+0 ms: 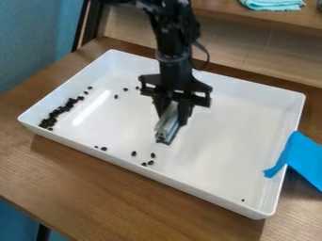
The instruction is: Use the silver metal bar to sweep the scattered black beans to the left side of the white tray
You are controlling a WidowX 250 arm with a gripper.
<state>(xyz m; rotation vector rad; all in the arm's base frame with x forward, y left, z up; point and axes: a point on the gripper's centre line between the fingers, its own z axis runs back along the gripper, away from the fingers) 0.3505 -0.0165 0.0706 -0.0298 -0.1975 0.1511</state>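
One desk, wood. One white tray on it. Your one arm drops from the top edge, base cut off, tool pointing down over mid-tray, closed on one pale strip; its exact shape is hard to make out. One blue piece over the tray's right rim. Black bits in the tray: left cluster too bunched to count, three behind centre, six along the near side, one speck near the right corner.
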